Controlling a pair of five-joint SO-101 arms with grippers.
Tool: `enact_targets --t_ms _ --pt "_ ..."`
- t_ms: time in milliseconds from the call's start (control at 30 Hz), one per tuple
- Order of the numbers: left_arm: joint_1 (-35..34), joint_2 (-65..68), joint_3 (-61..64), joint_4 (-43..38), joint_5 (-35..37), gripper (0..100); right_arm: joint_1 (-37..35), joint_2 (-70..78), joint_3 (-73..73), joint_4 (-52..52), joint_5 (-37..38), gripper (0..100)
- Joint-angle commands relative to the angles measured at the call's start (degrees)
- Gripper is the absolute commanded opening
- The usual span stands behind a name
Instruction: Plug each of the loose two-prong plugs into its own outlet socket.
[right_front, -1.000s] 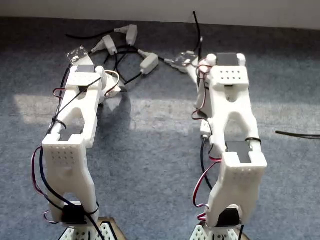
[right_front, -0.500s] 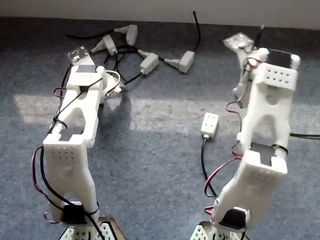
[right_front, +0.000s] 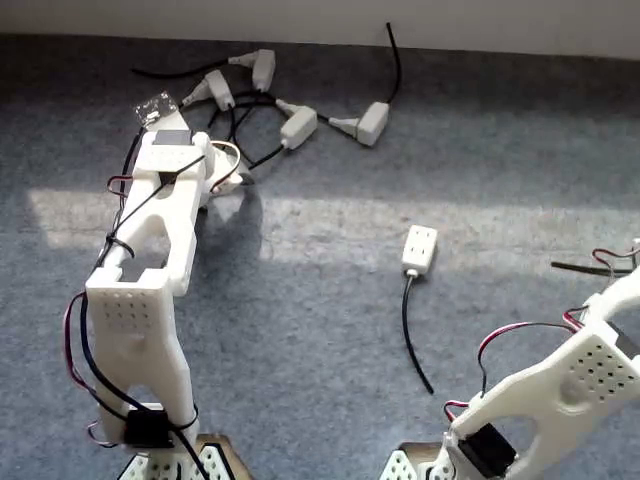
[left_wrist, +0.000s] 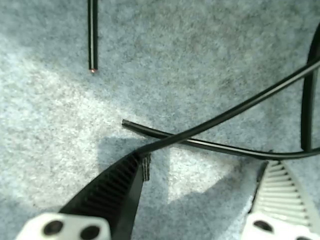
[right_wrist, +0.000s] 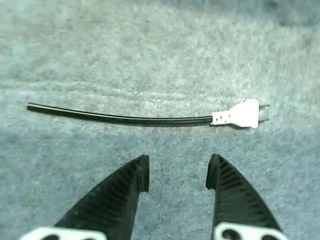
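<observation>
At the right edge of the worktop — right gripper hangs over a loose plug, fingers spread, nothing held. Left gripper also open, above black cables. Step, as I judge it: fetching a plug. Next — descend, pinch its body, carry to the socket.

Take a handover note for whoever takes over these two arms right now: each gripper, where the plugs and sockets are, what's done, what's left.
Left gripper: open, holding nothing, low over black cords at the far left of the carpet.
Right gripper: open, empty, just short of a loose white plug lying flat at the right side.
Lone socket: mid-carpet, nothing plugged in.
Four white sockets lie at the far edge. Each seems to have a plug in it, but I can't confirm.
Left to do: grasp the loose white plug and push it into the lone socket.
</observation>
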Motion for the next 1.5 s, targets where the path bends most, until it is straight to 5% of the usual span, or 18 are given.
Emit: enact_targets --t_ms 0,533,833,1100,1233,1467 --pt "0.84 -1.27 -1.63 -0.7 0.0 35 1.1 3.91 -5.23 -2.33 -10.29 20.1" --pt "0.84 -1.27 -1.54 -0.7 0.0 35 2.51 24.4 -39.78 -1.36 -31.47 20.1" --pt "0.84 -1.27 -1.45 -0.7 0.0 35 1.36 29.67 -42.59 2.51 -45.01 20.1" --pt "0.84 -1.27 -1.36 -0.7 0.0 35 1.45 35.65 -43.3 -1.27 -45.54 18.7" --pt "0.84 -1.27 -1.36 -0.7 0.0 35 1.63 35.21 -43.3 -1.27 -45.45 0.9" --pt "0.84 -1.27 -1.36 -0.62 0.0 35 1.71 31.52 -43.38 -1.1 -45.89 9.1"
